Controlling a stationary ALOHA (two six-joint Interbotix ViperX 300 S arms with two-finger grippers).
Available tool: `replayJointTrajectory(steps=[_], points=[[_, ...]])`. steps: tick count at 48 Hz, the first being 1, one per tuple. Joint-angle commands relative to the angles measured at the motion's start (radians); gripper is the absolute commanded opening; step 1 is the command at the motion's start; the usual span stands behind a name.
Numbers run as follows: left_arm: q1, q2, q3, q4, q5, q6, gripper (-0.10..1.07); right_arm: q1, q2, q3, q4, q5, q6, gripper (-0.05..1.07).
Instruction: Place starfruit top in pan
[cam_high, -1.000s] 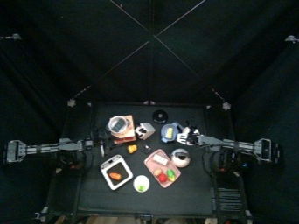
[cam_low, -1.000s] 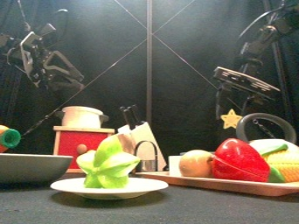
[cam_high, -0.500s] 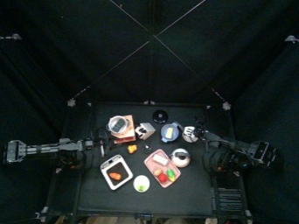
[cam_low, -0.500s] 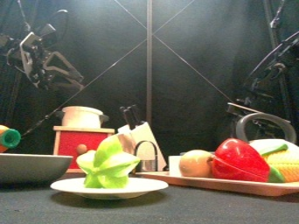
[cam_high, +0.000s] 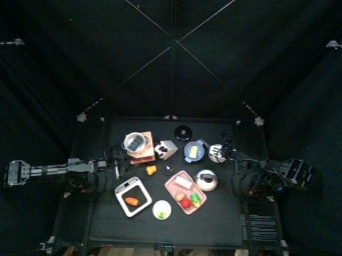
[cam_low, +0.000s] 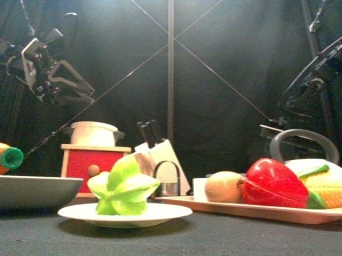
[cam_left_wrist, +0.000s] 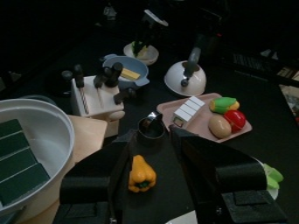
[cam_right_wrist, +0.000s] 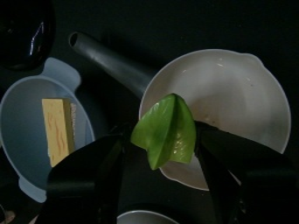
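Note:
My right gripper (cam_right_wrist: 162, 150) is shut on the green starfruit top (cam_right_wrist: 165, 125) and holds it over the near rim of the white pan (cam_right_wrist: 239, 87), which has a grey handle (cam_right_wrist: 107, 59). From above, the right gripper (cam_high: 222, 155) sits over the pan behind the pink tray. In the left wrist view the pan (cam_left_wrist: 187, 80) lies under that gripper. The rest of the starfruit (cam_low: 123, 188) stands on a white plate (cam_low: 123, 215) at the table's front. My left gripper (cam_left_wrist: 142, 188) is open and empty, at rest at the left (cam_high: 107, 168).
A blue pan (cam_right_wrist: 30, 122) with a yellow block (cam_right_wrist: 55, 131) lies beside the white pan. A pink tray (cam_left_wrist: 184, 112) holds a red pepper (cam_low: 274, 183) and other vegetables. An orange pepper (cam_left_wrist: 140, 172), a white bowl (cam_left_wrist: 35, 131) and a red box (cam_low: 91, 160) stand on the left.
In the front view the right arm has swung to the right, and the star-shaped piece it carried no longer shows there. The left arm has not moved.

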Motion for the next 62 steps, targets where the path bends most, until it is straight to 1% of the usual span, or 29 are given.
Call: replayJointTrajectory(steps=[1,12,27,43,62], points=[[0.003,0.002,-0.012,0.000,-0.005,0.002,0.78,0.005,-0.009,-0.014,0.000,-0.005,0.002,0.90],[0.003,0.002,-0.012,0.000,-0.005,0.002,0.78,0.005,-0.009,-0.015,0.002,-0.003,0.002,1.01],[0.003,0.002,-0.015,0.000,-0.005,0.002,0.78,0.023,-0.009,-0.023,-0.002,0.000,0.000,1.02],[0.003,0.002,-0.012,0.000,-0.005,0.002,0.78,0.038,-0.020,-0.037,-0.005,0.041,0.000,1.02],[0.003,0.002,-0.015,0.000,-0.005,0.002,0.78,0.044,-0.021,-0.037,-0.005,0.041,0.000,1.02]])
